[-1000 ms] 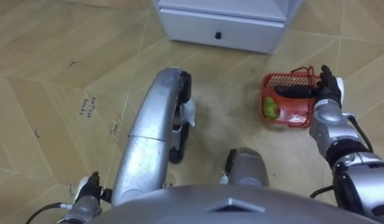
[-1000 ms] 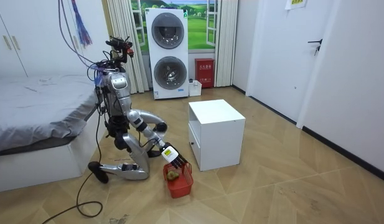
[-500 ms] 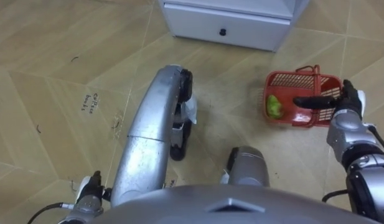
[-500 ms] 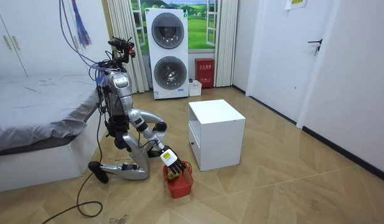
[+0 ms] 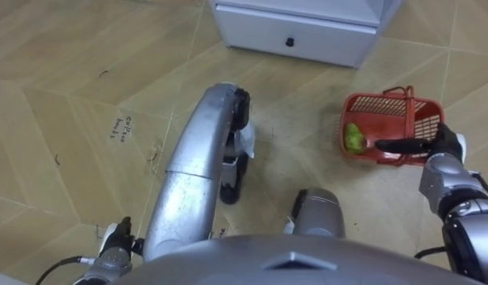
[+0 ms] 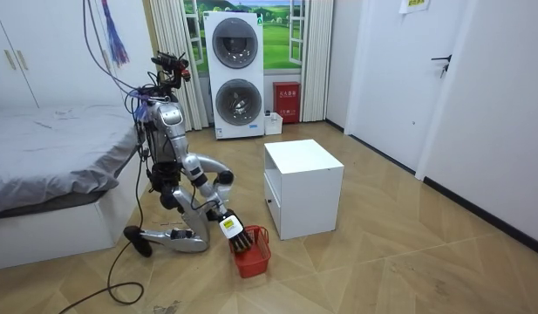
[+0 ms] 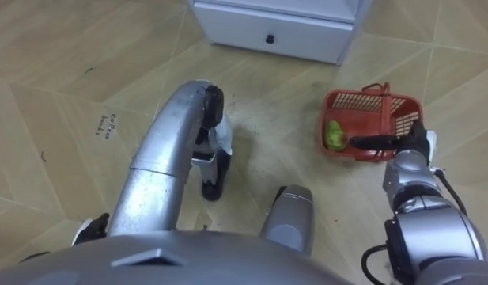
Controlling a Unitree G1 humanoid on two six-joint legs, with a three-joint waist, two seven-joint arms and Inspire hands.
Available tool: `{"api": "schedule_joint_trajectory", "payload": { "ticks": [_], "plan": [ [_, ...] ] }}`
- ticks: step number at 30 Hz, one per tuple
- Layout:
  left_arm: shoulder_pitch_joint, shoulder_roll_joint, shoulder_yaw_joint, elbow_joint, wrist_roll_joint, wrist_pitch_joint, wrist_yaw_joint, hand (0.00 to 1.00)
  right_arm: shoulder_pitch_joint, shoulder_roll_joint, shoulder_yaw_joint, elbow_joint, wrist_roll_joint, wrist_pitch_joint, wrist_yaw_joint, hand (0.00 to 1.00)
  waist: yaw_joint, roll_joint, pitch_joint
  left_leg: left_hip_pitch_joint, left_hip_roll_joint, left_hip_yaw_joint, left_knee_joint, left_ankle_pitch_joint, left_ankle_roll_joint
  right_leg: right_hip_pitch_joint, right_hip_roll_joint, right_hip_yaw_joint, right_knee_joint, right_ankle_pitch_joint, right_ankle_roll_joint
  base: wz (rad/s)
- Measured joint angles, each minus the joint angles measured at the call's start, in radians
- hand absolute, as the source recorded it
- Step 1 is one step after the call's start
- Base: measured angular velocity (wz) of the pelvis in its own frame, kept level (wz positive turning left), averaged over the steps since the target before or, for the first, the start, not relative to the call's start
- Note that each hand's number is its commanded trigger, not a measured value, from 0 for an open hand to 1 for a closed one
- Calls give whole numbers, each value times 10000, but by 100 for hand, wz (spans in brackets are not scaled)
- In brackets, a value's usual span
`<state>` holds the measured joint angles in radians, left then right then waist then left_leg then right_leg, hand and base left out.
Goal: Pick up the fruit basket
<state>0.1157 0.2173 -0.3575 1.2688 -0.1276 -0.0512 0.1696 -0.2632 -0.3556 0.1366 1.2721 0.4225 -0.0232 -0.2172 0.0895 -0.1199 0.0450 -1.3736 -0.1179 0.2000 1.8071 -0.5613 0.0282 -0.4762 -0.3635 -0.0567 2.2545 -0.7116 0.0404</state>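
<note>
Left eye view. Item one: the red plastic lattice basket, upright on the pale herringbone wood floor, near the front of the white cabinet, which has one drawer and a small black knob. One round green fruit lies in the basket's left end. Item two: my right hand, coming in from the right, its fingers straight and pressed together, laid across the basket's near rim and pinching nothing. The red hoop handle runs across the basket's middle from far rim to near rim, and that hand's fingers cross it in view. Item three: my left hand, at the lower left corner; whether spread or closed I cannot tell. Right eye view. Same arrangement: the right hand flat over the near rim, the handle not gripped. Room view. I am down on the floor, kneeling between the grey-covered bed and the cabinet, with the basket on the floor by the cabinet's front corner. Step in hand, as I judge it: the approach, with the grasp not yet made. The next move calls for carrying the fingers on to the handle, under its hoop, and curling them round it before any lift. Edges: the cabinet front is close on the far side and my own leg is to the left. Open floor lies to the right and towards me, and the way straight up looks free.
</note>
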Motion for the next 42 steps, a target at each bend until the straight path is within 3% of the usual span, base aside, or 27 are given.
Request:
{"api": "schedule_joint_trajectory", "payload": {
  "ticks": [15, 16, 17, 18, 27, 42],
  "plan": [
    [-193, 1, -14, 31, 2, 79, -79, 0, -225, -17, 637, 163, 8, 33, 554, 0, 31, 27, 17, 46, 22, 4, 40, 109, 89, 15, 12, -1, 133, -28, -34, 0],
    [-214, 0, -14, 33, 2, 79, -79, 0, -225, -17, 712, 163, 9, 33, 562, 60, 33, 30, 17, 40, 23, 3, 39, 109, 86, 10, 16, -1, 132, -28, -34, 0],
    [-291, 0, -16, 45, 6, 81, -79, 0, -226, -17, 788, 163, 2, 33, 570, 94, 50, 43, 23, 24, 31, -5, 39, 113, 78, -10, 33, 12, 134, -28, -34, 0],
    [-394, 0, -15, 76, 7, 85, -79, 0, -226, -17, 802, 164, -2, 33, 570, 100, 69, 61, 24, -8, 31, -20, 39, 125, 57, -40, 51, 29, 139, -28, -33, 0],
    [-852, -5, -71, 280, 8, 107, -78, 0, -288, -16, 1185, 473, -41, 66, 687, 100, 236, 26, 53, -54, 102, -13, 47, 145, 27, -141, 88, 52, 208, -42, -11, -1],
    [-884, -18, -77, 292, -3, 241, -85, 0, -289, 119, 1560, 460, 22, 296, 893, 100, 444, 35, 47, -56, 231, -165, 218, 150, 20, -103, 338, 63, 314, -49, -10, -2]
  ]
}}
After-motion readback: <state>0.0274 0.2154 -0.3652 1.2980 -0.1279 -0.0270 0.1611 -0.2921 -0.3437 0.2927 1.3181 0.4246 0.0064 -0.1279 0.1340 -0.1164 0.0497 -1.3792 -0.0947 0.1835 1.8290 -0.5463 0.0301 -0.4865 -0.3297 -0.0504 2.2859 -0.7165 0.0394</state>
